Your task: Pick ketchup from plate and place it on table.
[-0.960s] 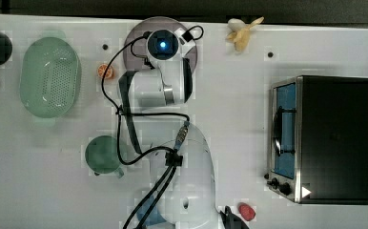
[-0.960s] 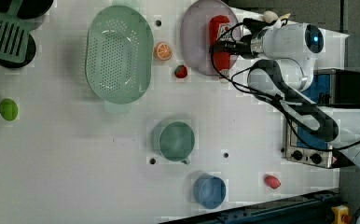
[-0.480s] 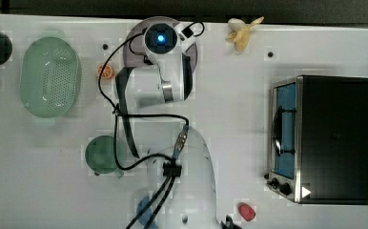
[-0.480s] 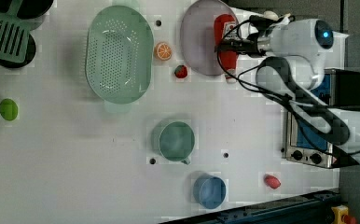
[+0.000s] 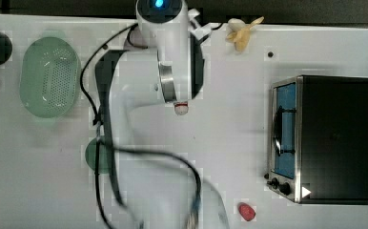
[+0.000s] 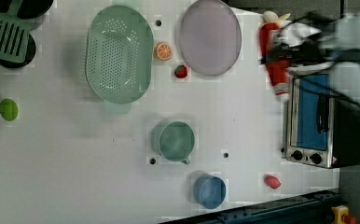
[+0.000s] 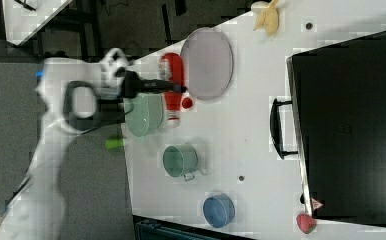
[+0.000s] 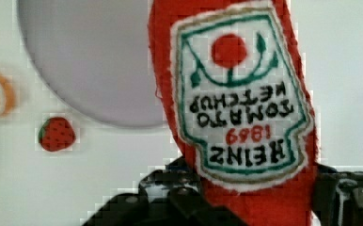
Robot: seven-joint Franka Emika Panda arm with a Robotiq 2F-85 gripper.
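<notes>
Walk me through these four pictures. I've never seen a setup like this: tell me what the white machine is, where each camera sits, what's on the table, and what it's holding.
The white machine is a robot arm with a two-fingered gripper. Three cameras watch from off the arm; the fourth rides on its wrist. The gripper is shut on a red toy ketchup bottle, held in the air clear of the round lilac plate, which now lies bare. On the white table are a mint-green basket, an orange slice, a strawberry, a green cup, a blue bowl and a toaster oven.
</notes>
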